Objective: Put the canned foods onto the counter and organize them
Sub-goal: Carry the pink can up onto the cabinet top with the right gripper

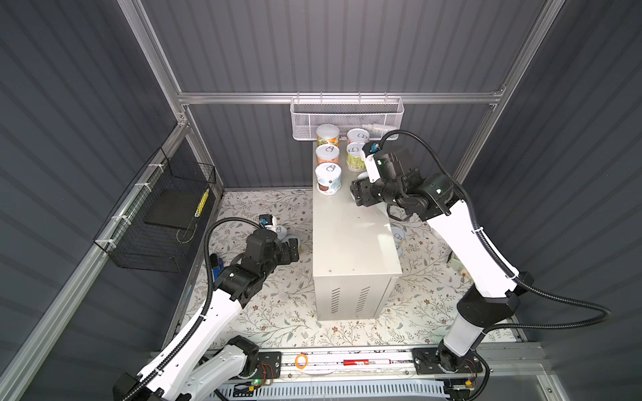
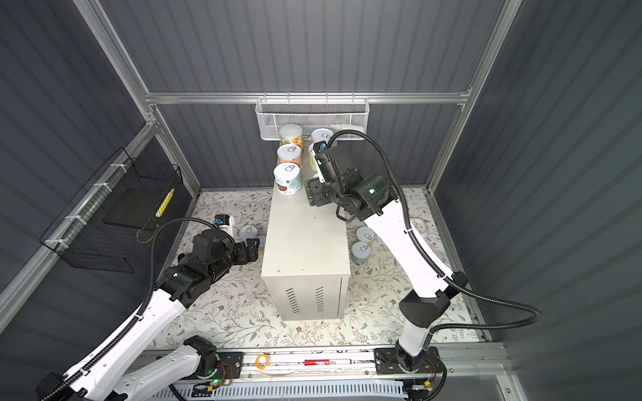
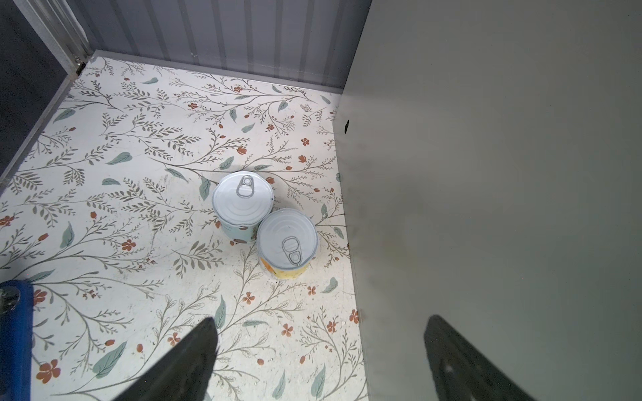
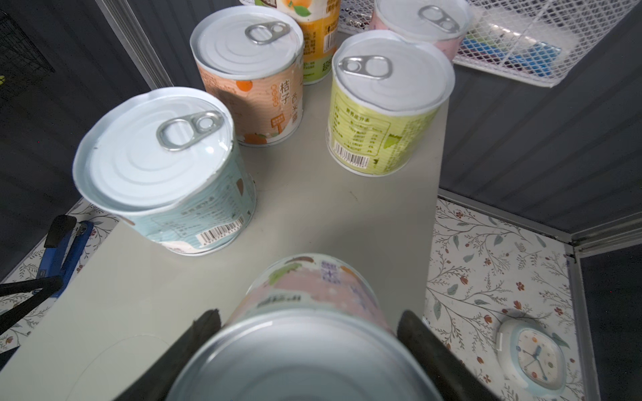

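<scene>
Flowery mat (image 3: 104, 139) covers the floor, and the counter (image 1: 351, 236) stands in the middle of it.

The right pincer (image 4: 309, 319) is over the far part of the counter top. A pink can (image 4: 312, 288) fills the space between its jaws. They are only as wide apart as the can, and the black fingers (image 4: 417, 333) hug it on both sides. I cannot tell if the can's bottom sits on the counter.

Just past the pincer, five more cans stand upright on the counter in two rows. One row has the light blue can (image 4: 156, 166) nearest, then the orange can (image 4: 246, 45), then the tall orange can (image 1: 327, 134). The other row has the green can (image 4: 389, 93) and the back pink can (image 4: 427, 21). The held can is in line with the green one.

The left pincer (image 3: 319, 321) is low down, next to the counter's left wall. Its jaws are wide open and hold nothing. Ahead of it on the mat (not between the jaws) stand a pale blue can (image 3: 242, 201) and a yellow can (image 3: 287, 239). They touch each other, and the yellow one is near the counter wall.
</scene>
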